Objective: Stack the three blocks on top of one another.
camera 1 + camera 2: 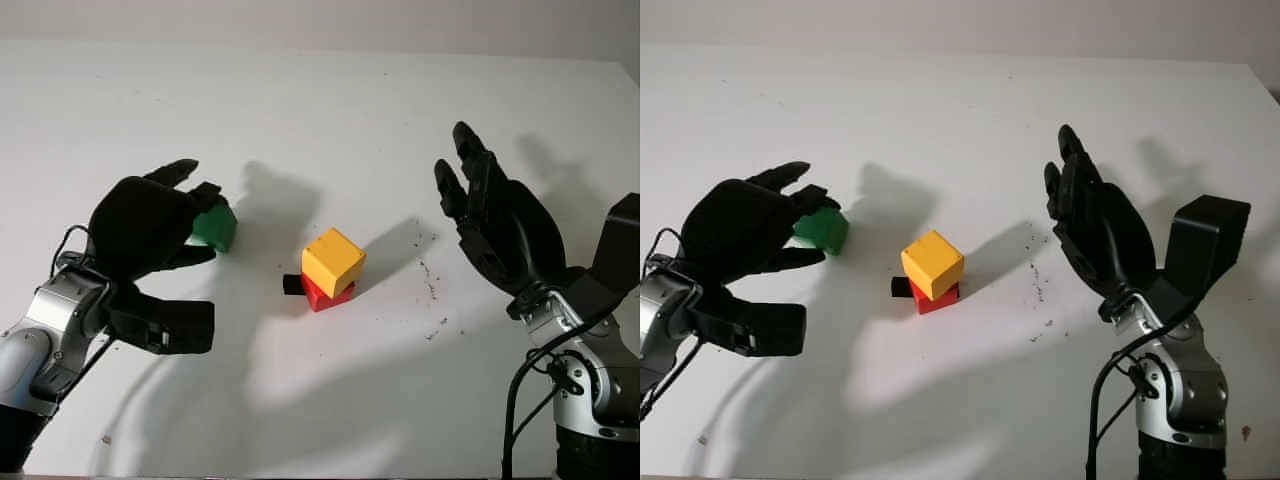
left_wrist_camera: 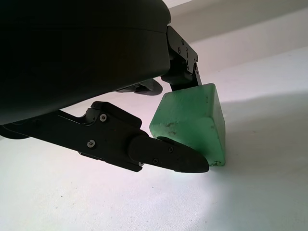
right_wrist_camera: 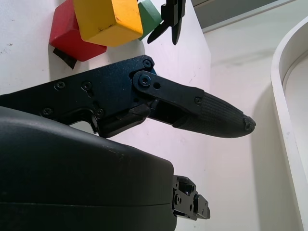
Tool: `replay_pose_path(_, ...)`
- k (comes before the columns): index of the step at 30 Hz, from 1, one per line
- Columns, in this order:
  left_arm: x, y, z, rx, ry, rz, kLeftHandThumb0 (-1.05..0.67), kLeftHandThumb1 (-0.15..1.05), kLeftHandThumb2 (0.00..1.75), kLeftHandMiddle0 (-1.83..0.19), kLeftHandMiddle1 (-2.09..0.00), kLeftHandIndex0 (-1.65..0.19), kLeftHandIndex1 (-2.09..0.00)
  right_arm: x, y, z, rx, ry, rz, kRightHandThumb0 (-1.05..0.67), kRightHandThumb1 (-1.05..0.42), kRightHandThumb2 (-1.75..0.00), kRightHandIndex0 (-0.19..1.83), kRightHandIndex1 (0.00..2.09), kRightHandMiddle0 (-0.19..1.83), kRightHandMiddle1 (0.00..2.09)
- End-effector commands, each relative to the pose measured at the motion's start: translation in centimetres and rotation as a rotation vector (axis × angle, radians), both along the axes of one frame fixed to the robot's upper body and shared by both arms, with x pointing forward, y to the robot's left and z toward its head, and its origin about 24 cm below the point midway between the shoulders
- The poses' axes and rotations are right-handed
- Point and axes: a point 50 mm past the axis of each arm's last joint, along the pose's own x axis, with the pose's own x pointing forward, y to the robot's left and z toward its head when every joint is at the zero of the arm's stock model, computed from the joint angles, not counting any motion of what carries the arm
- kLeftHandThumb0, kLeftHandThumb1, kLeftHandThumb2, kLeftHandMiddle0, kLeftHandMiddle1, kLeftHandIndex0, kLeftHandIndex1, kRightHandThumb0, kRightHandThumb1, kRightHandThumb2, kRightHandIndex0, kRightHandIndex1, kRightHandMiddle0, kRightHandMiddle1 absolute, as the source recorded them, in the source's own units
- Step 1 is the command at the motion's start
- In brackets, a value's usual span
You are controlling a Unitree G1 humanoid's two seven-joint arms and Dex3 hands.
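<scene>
Now the left robot hand (image 1: 160, 225) has its fingers (image 2: 166, 156) pinched around the green block (image 1: 214, 227), out on the left side of the white surface (image 1: 320, 110), and the block's lower edge looks down on that surface. At the centre, the yellow block (image 1: 333, 261) sits tilted on top of the red block (image 1: 325, 294), with a small black piece (image 1: 292, 284) touching the red one's left side. Over on the right, the right robot hand (image 1: 490, 215) hovers open above the surface, well apart from the two-block pile
</scene>
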Motion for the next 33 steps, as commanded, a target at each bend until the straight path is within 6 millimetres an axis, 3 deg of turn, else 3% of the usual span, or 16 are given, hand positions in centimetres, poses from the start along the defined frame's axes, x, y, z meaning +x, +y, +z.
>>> replay_pose_path(1, -0.2, -0.3, 0.5, 0.000, -0.017, -0.032, -0.36, 1.05, 0.11, -0.46, -0.09, -0.40, -0.97, -0.3, -0.3, 0.1, -0.011, -0.005, -0.013, -0.78, -1.05, -0.76, -0.19, 0.00, -0.19, 0.00)
replay_pose_path(8, -0.7, -0.6, 2.5, -0.131, 0.034, -0.121, -0.33, 1.05, 0.12, -0.45, -0.07, -0.32, -1.09, -0.4, -0.5, 0.0, -0.011, 0.000, -0.018, -0.75, -1.05, -0.76, -0.19, 0.00, -0.19, 0.00)
replay_pose_path(14, -0.5, -0.6, 5.2, -0.077, 0.043, -0.175, -0.36, 1.05, 0.12, -0.45, -0.06, -0.28, -1.30, -0.5, -0.6, -0.2, -0.012, 0.011, -0.009, -0.75, -1.05, -0.75, -0.19, 0.00, -0.19, 0.00)
replay_pose_path(23, -1.1, -0.9, 11.4, -0.133, 0.187, -0.300, -0.47, 1.05, 0.25, -0.36, -0.03, -0.27, -1.39, -0.4, -0.1, -0.6, -0.005, 0.037, 0.007, -0.74, -1.05, -0.75, -0.19, 0.00, -0.19, 0.00)
replay_pose_path(26, -1.3, -1.9, 14.4, -0.059, 0.213, -0.326, -0.44, 1.05, 0.19, -0.38, -0.05, -0.30, -1.34, -0.3, 0.2, -0.6, -0.010, 0.040, 0.007, -0.75, -1.05, -0.73, -0.19, 0.00, -0.19, 0.00)
replay_pose_path(27, -1.4, -2.3, 15.4, -0.045, 0.214, -0.339, -0.41, 1.05, 0.13, -0.41, -0.06, -0.37, -1.22, -0.3, 0.3, -0.6, -0.011, 0.043, 0.010, -0.74, -1.05, -0.73, -0.19, 0.00, -0.19, 0.00)
replay_pose_path(33, -1.1, -4.7, 18.6, 0.044, 0.213, -0.418, -0.45, 1.05, 0.09, -0.47, -0.06, -0.54, -0.95, -0.2, 0.8, -0.9, -0.004, 0.055, 0.049, -0.73, -1.05, -0.74, -0.19, 0.00, -0.19, 0.00)
